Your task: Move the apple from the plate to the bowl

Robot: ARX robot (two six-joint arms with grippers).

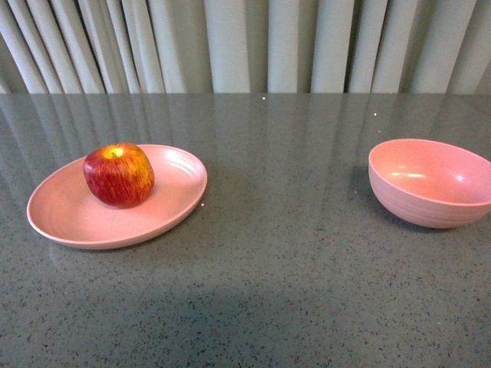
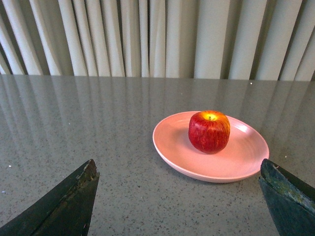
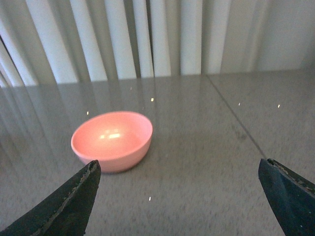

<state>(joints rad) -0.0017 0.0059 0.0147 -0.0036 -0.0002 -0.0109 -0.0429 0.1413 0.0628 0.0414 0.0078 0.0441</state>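
Observation:
A red apple [image 1: 119, 175] with yellow streaks rests upright on the shallow pink plate [image 1: 69, 218] at the left of the front view. The deep pink bowl [image 1: 430, 182] stands empty at the right. Neither arm shows in the front view. In the left wrist view the apple [image 2: 209, 131] sits on the plate [image 2: 172, 147], a short way beyond my open left gripper [image 2: 179, 169], with nothing between its dark fingers [image 2: 74, 196]. My right gripper [image 3: 179, 169] is also open and empty, and the bowl [image 3: 112, 140] stands ahead of one of its fingers [image 3: 74, 199].
Everything stands on a grey speckled table [image 1: 291, 261] with pale pleated curtains [image 1: 245, 46] behind its far edge. A seam line [image 3: 236, 123] crosses the tabletop in the right wrist view. A wide stretch of tabletop separates plate and bowl.

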